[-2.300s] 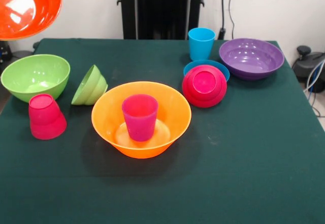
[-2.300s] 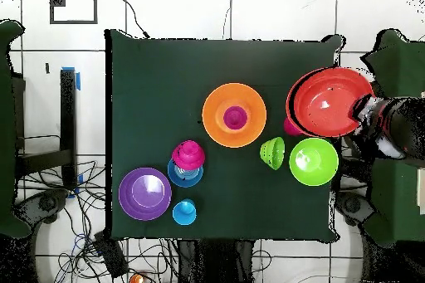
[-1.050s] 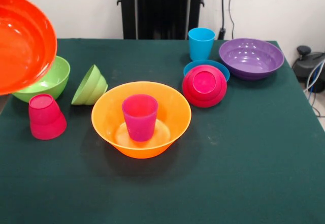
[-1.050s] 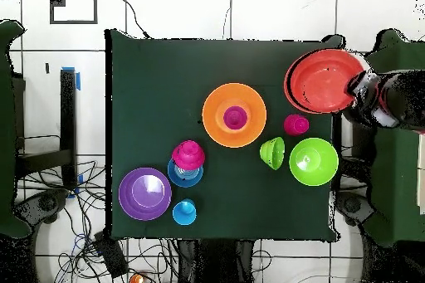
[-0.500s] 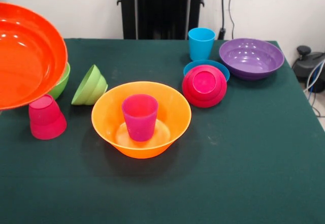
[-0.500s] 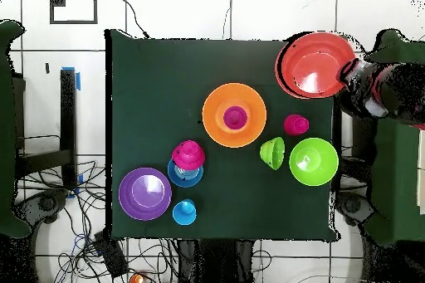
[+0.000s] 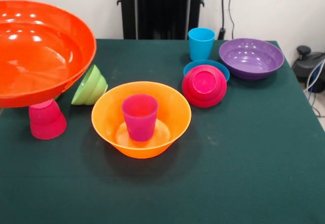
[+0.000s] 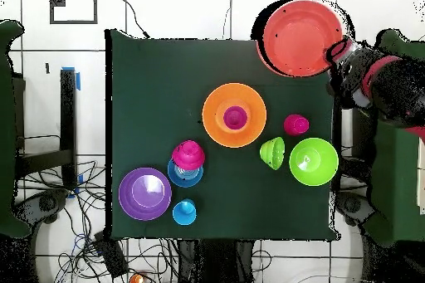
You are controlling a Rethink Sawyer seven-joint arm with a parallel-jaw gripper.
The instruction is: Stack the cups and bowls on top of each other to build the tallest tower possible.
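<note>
My arm point(image 8: 383, 89) held the red-orange bowl point(image 7: 38, 51) above the tabletop point(image 7: 244, 153) corner, likely for stacking; purple-magenta cup point(image 7: 139, 116) sat inside the orange bowl point(image 7: 172, 113) as tower base; no tool visible.

Big orange bowl point(image 7: 141, 118) sits upright at center frame in the front view, with the purple-magenta cup point(image 7: 139, 116) standing upright inside it. Upper right, the sky blue cup point(image 7: 201, 43) stands mouth up beside the large purple bowl point(image 7: 251, 57). Just in front of them, a pink-red small bowl point(image 7: 204, 85) rests upside down, tilted on the small blue bowl point(image 7: 206, 66). At left, the red-pink cup point(image 7: 46, 117) is inverted; the small lime bowl point(image 7: 90, 86) lies on its side. The red-orange bowl point(image 7: 38, 51) looms aloft at upper left, held off the table. Overhead, the large lime bowl point(image 8: 314, 161) sits upright at right.
</note>
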